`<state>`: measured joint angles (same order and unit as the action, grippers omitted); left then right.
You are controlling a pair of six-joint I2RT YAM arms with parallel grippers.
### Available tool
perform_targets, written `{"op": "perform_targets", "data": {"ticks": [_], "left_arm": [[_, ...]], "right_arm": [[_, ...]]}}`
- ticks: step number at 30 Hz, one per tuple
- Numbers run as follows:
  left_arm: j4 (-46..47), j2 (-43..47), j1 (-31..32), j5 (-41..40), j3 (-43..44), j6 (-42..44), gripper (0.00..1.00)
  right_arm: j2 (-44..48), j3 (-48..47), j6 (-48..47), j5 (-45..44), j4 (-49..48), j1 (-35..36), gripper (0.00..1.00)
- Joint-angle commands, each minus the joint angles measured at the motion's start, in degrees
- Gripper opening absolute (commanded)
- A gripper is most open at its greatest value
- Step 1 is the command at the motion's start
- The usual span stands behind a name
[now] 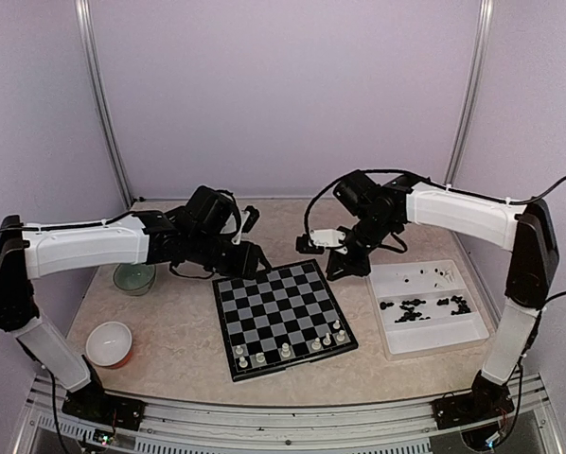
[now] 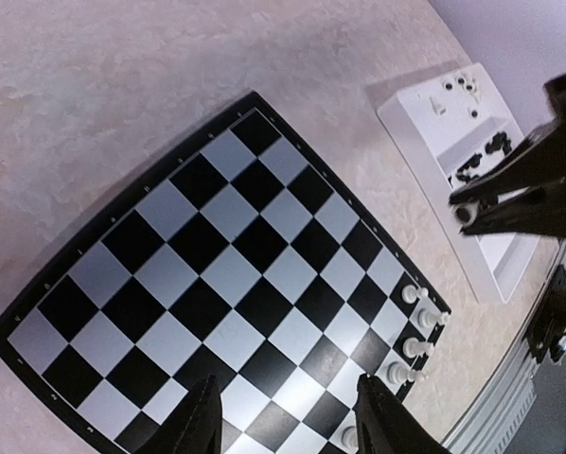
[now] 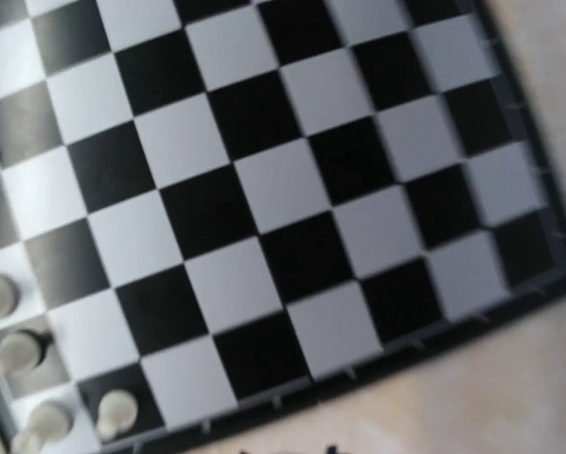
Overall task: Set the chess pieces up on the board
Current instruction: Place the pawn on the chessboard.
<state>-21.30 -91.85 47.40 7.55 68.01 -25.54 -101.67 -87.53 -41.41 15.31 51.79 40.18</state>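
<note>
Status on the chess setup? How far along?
Early. Done: a handful of white pieces stand along the near edge of the board. In hand: a chess piece. The left tool is open and empty over the board; the right tool hovers by its far corner, closed on the piece. Left: the black pieces lie in the tray, and most squares are bare.

Soft, even light fills the top view. The table [image 1: 169,322] shows only faint, diffuse shadows beneath the arms, and the walls take a lilac cast. No hard glare lies on the board [image 1: 283,317]. The left wrist view is sharp at its centre, though the board's edges bow as through a wide lens. The right wrist view is smeared throughout, its white chess pieces [image 3: 117,411] soft-edged.
</note>
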Motion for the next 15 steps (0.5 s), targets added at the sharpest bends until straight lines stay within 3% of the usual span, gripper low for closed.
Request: {"op": "perform_targets", "data": {"ticks": [1,7,15], "left_arm": [[5.3,3.9,-2.8,1.1,-3.4,-2.7,0.49],[8.3,7.0,-5.3,2.8,-8.6,-4.0,0.49],[9.2,5.0,-6.8,5.2,-8.3,-2.6,0.5]], "right_arm": [[-7.4,-3.1,-1.0,1.4,1.0,0.8,0.06],[-15.3,-7.6,-0.6,4.4,-0.6,2.8,0.06],[-21.6,-9.3,-0.2,5.5,-3.2,3.6,0.11]]}}
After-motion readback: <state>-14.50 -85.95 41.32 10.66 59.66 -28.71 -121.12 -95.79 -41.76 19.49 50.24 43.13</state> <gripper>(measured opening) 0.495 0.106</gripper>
